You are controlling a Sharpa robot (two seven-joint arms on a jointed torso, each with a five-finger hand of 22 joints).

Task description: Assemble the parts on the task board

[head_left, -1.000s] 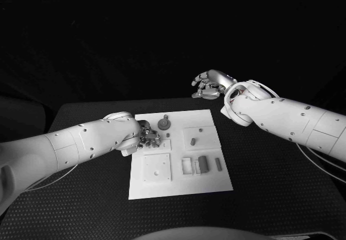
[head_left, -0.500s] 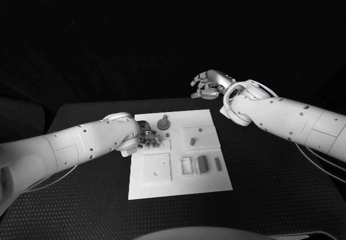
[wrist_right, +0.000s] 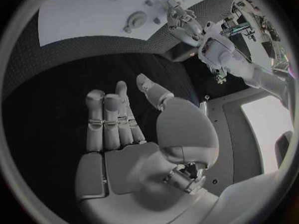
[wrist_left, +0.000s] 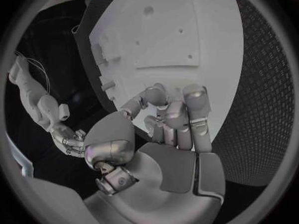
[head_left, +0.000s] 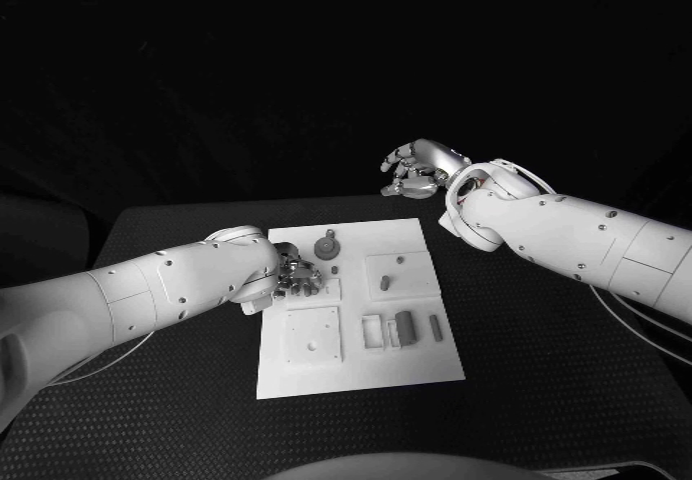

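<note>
The white task board [head_left: 361, 355] lies mid-table. On it are a round knobbed part [head_left: 330, 246], small parts on a raised square plate, and cylindrical parts [head_left: 405, 327] beside open trays. My left hand [head_left: 299, 277] is low over the board's left side, fingers [wrist_left: 177, 117] curled toward the thumb above the board [wrist_left: 181, 30]. What lies between them is hidden. My right hand [head_left: 415, 168] hovers in the air beyond the board's far edge. It holds nothing, with fingers [wrist_right: 111, 122] together and the thumb apart. The right wrist view has the board [wrist_right: 87, 12], the round part [wrist_right: 136, 20] and my left hand [wrist_right: 181, 21].
A square plate [head_left: 313, 335] with small holes sits on the board's near left. Black textured table [head_left: 548, 380] surrounds the board, with free room on its right and near sides. My right hand [wrist_left: 69, 139] is visible in the left wrist view.
</note>
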